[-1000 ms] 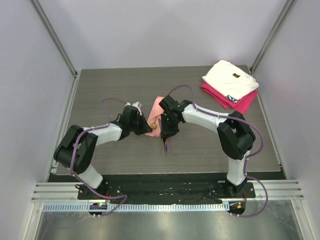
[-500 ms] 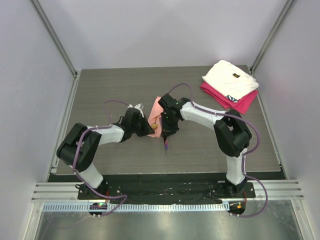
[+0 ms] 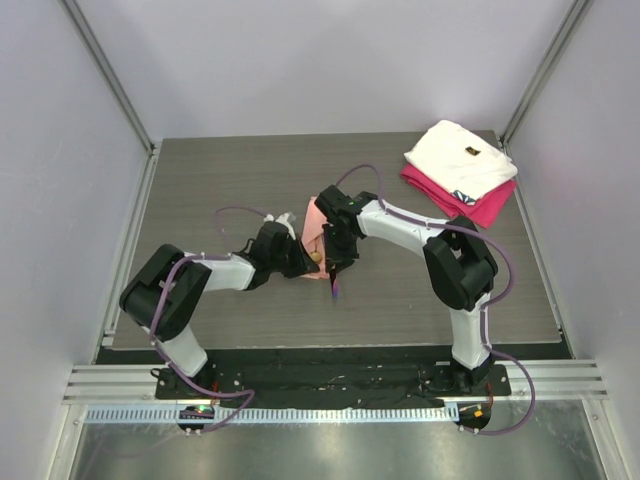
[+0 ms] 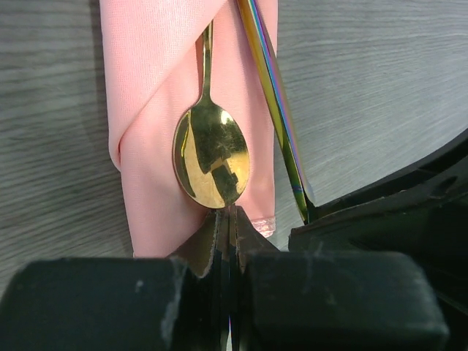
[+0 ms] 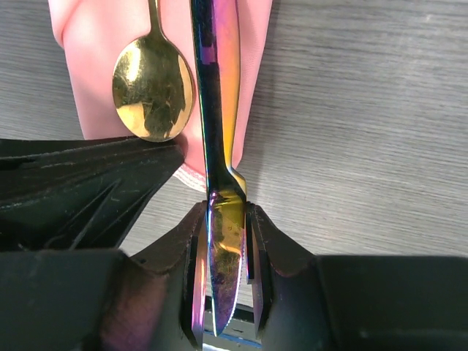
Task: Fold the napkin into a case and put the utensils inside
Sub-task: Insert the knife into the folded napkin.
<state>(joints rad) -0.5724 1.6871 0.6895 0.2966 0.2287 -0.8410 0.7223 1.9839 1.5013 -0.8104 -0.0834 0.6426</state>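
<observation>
Salmon-pink cloth: the napkin (image 4: 146, 73) is being kept as a narrow folded case at mid-table.
Gold spoon (image 4: 210, 157): its handle is being covered by the flap, and the bowl is being left exposed.
Right gripper (image 5: 223, 241): it is being held clamped on the blade end of the iridescent knife (image 5: 216, 88), whose handle is being aimed along the case's right side.
Left gripper (image 4: 228, 227): the jaws are being held fully closed at the near hem, just below the bowl. Whether cloth is being pinched cannot be told.
Risk, drag: the thin cloth is likely being exposed to bunching, and the fold to opening, if the knife is pushed without the hem being pinned.
Risk, crowding: both wrists are being worked almost touching, so a knock could dislodge the spoon.
Room: bare table (image 3: 200, 180) is being left on all sides. The white cloth (image 3: 460, 155) and magenta cloth (image 3: 480, 205) are being kept stacked at the far right corner.
</observation>
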